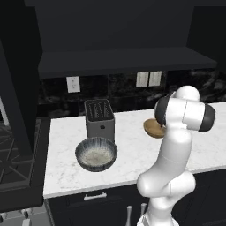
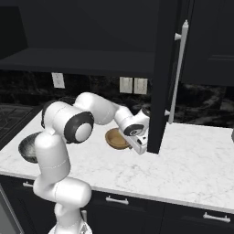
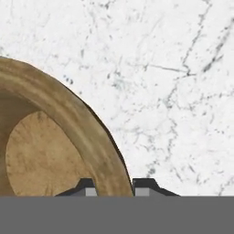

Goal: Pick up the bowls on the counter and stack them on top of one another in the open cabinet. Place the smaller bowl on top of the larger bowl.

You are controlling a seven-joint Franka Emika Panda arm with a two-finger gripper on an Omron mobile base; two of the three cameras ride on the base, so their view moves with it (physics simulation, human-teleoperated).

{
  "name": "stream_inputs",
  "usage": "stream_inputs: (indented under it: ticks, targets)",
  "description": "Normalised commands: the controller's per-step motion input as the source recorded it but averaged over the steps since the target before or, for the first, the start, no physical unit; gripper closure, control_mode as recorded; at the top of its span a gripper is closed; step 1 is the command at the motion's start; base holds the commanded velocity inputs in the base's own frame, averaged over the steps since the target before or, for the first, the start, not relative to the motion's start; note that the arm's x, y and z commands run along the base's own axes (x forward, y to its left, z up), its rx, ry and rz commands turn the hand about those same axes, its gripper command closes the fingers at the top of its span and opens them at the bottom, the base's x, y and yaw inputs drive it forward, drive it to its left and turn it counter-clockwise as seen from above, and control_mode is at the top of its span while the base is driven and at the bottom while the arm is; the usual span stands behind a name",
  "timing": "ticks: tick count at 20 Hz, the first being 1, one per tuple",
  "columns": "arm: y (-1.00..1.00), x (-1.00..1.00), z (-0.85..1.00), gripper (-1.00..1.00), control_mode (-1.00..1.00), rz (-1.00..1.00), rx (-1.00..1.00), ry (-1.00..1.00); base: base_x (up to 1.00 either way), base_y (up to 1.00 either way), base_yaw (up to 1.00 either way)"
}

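Jaws narrow astride the smaller bowl (image 3: 55, 151) rim, low over the counter (image 3: 173, 68).

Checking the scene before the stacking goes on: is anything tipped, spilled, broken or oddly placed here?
Nothing stands out. The larger bowl and the smaller bowl both sit upright on the counter, apart, with nothing spilled. The gripper has its fingers astride the smaller bowl's rim.

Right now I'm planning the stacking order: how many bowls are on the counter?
2. The wide dark blue-grey bowl sits in front of the grey toaster; the small tan-brown wooden bowl sits farther right, its rim between the end effector fingers.
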Motion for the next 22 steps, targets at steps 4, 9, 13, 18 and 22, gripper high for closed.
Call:
stream_inputs:
  ticks: [4, 9, 13, 18, 22]
  targets:
    - [0.00, -0.46, 0.25, 1.00, -1.00, 0.00, 0.00, -0.20, 0.00, 0.00, 0.00]
    - [0.00, -0.96, 0.53, 1.00, -1.00, 0.00, 0.00, -0.39, 0.00, 0.00, 0.00]
    - [0.10, -0.99, 0.74, 1.00, -1.00, 0.00, 0.00, -0.35, 0.00, 0.00, 0.00]
    - [0.81, -0.74, 0.87, 1.00, -1.00, 0.03, 0.00, -0.16, 0.00, 0.00, 0.00]
    - [1.00, -0.49, 0.85, 1.00, -1.00, 0.08, 0.00, -0.02, 0.00, 0.00, 0.00]
